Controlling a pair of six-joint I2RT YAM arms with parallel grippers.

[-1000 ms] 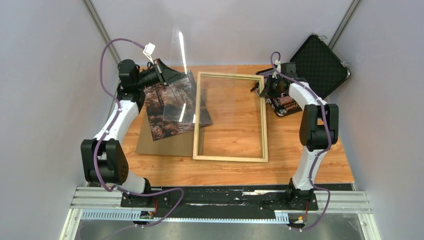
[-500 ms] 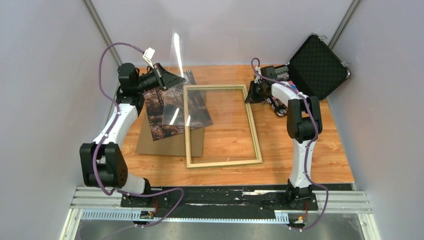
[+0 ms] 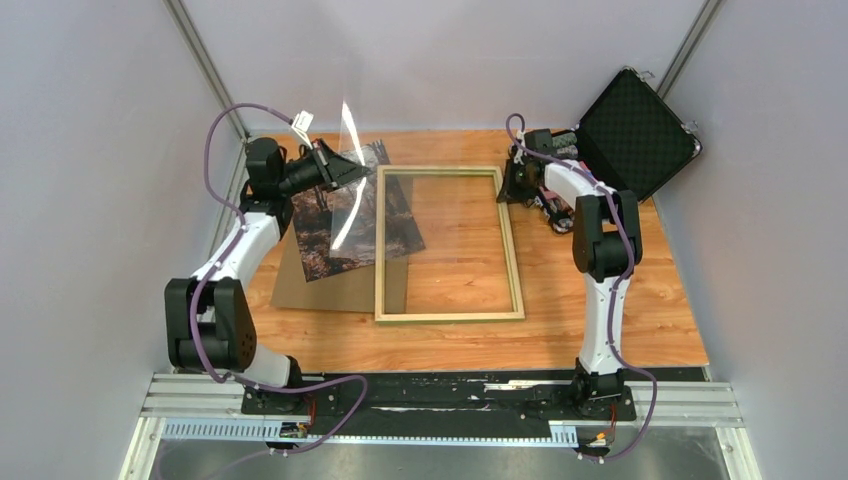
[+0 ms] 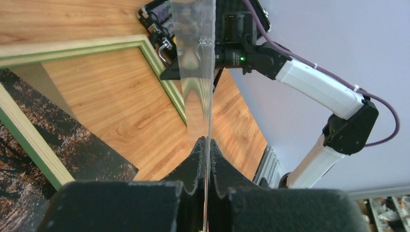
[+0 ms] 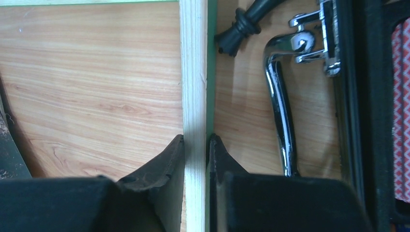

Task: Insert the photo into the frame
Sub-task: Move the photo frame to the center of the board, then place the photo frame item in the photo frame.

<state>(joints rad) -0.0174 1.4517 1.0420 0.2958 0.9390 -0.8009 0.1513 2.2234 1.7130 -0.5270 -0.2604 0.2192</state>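
Wooden tabletop: frame rail pinched between right fingers, clear pane clamped in left fingers.

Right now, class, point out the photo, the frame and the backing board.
the photo (image 3: 318, 250): top view, lower left area.
the frame (image 3: 450, 316): top view, near rail.
the backing board (image 3: 320, 293): top view, bare near strip.
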